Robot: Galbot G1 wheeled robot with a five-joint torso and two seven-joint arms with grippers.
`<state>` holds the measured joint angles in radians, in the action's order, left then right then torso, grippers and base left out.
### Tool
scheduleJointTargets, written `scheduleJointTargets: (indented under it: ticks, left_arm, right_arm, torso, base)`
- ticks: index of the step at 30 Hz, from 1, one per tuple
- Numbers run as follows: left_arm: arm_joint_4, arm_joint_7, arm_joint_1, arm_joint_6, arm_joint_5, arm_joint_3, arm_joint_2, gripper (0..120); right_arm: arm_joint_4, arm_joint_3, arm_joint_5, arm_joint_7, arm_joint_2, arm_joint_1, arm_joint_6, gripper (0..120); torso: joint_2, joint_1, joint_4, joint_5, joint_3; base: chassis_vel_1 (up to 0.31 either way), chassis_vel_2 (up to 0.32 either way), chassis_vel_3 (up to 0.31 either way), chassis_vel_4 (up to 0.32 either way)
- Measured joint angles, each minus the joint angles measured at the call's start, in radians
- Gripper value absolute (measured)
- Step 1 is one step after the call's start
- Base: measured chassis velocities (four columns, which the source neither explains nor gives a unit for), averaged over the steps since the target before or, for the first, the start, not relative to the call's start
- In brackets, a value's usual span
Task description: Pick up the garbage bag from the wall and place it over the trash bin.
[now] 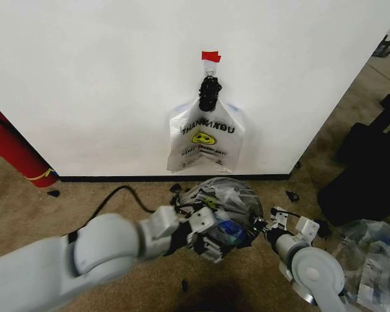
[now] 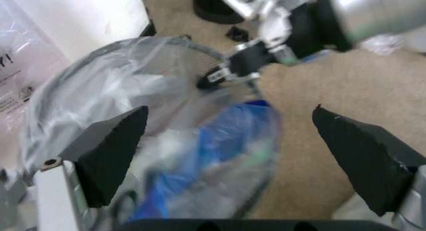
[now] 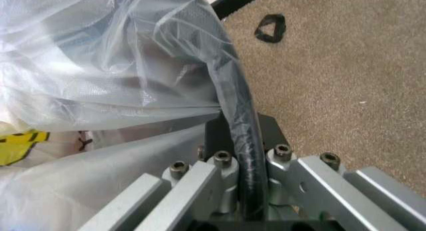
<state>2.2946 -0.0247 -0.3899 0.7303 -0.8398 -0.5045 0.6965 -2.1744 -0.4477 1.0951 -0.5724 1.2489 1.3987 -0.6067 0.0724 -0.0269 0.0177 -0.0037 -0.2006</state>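
While the smiley bag (image 1: 205, 140) hangs on the wall hook under its red tape (image 1: 210, 56), the garbage bag (image 1: 229, 198) is already down at the trash bin (image 1: 194, 195), which stands on the carpet (image 1: 84, 201) just in front of the wall. The clear film is draped over most of the round black rim, and a bunch of blue handle lies near the front of the opening.

The left gripper (image 2: 230, 156) hovers just above the blue part of the bag with its jaws spread wide and nothing between them. The right gripper (image 3: 243, 166) sits at the bin's far-right edge, its jaws clenched on the rim with the film pinched against it.

I judge the step in hand to be seating the bag around the mouth, and it looks well along. To do it well, the right side should hold its pinch so the film cannot slide back, while the left takes the loose blue edge low and draws it outward and down past the rim. The plastic is thin and slippery, so a gentle, steady pull seems wiser than a tug, which could tip the light bin or tear the film

A fire extinguisher (image 1: 13, 151) leans by the wall, well apart
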Motion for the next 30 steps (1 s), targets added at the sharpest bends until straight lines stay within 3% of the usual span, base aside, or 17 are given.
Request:
scheduleJointTargets:
  ticks: [9,16,30]
  left_arm:
    - [-0.118,0.020,0.089,0.009,-0.049,-0.072,0.087,86]
    - [-0.152,0.006,0.106,0.008,-0.060,-0.098,0.072,72]
    - [-0.171,-0.027,0.109,0.006,0.000,-0.162,0.055,71]
  right_arm:
    - [-0.018,-0.004,-0.005,-0.009,-0.001,0.011,-0.008,0]
    - [-0.019,-0.003,-0.002,-0.020,-0.014,0.005,-0.017,0]
    - [-0.024,0.000,0.013,-0.045,-0.022,0.000,-0.036,0]
  torso:
    - [0.000,0.000,-0.0002,-0.0001,0.000]
    - [0.000,0.000,-0.0005,-0.0002,0.000]
    - [0.000,0.000,-0.0003,-0.0002,0.000]
  base:
    - [0.000,0.000,0.000,0.000]
    - [0.000,0.000,0.000,0.000]
    - [0.000,0.000,0.000,0.000]
